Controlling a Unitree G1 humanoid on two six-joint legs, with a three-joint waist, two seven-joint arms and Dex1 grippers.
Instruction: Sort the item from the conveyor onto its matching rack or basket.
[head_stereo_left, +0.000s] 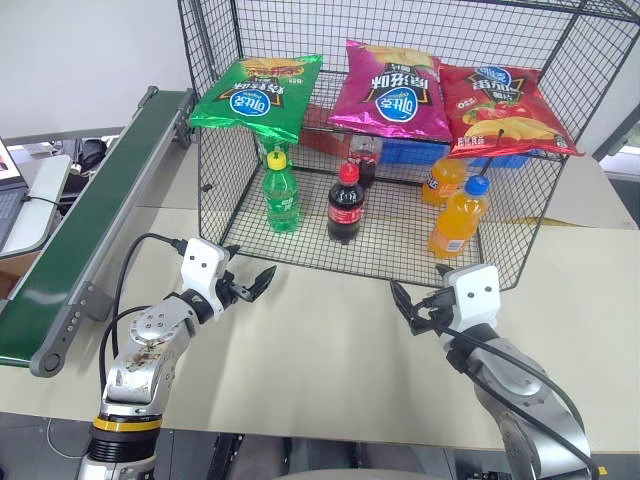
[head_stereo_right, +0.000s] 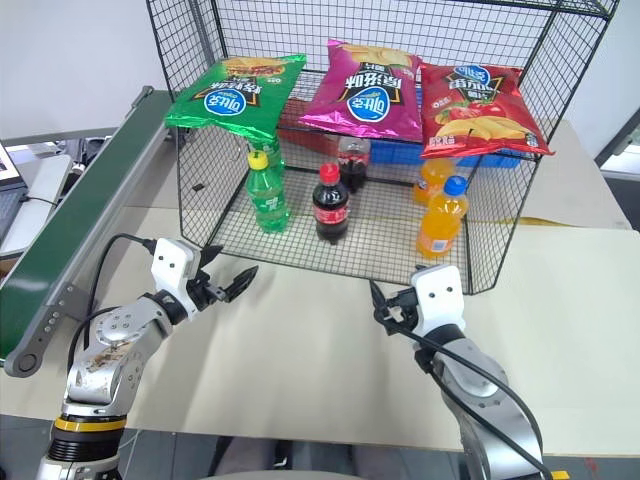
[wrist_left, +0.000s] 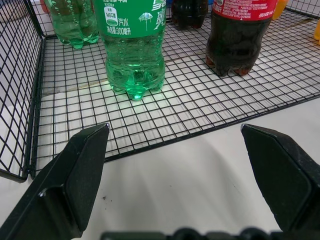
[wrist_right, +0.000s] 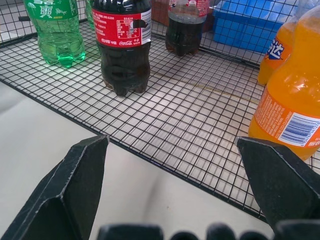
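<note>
Bottles are the chief hazard now: the green soda bottle (head_stereo_left: 281, 192) stands upright on the grid floor of the black wire cage (head_stereo_left: 390, 262), at its front left, with the red-capped cola bottle (head_stereo_left: 346, 204) just beside it and two orange soda bottles (head_stereo_left: 458, 216) further right. Both arms hang just outside the open front edge, over the pale table (head_stereo_left: 330, 350). The left gripper (head_stereo_left: 250, 287) has its fingers spread wide and holds nothing; the right gripper (head_stereo_left: 412, 305) is likewise wide and empty. I judge the sorting done or nearly so, as the green bottle already sits in the lower compartment. A careless move forward by either arm could catch a fingertip in the mesh or knock the front bottles over, since they stand close to the edge.

The conveyor (head_stereo_left: 90, 220) runs off the picture's left edge, but its far part is in view and empty. A second green bottle behind the first shows partly in the left wrist view (wrist_left: 75, 22); the chip bags (head_stereo_left: 385, 90) on the upper shelf screen the rear of the compartment.
</note>
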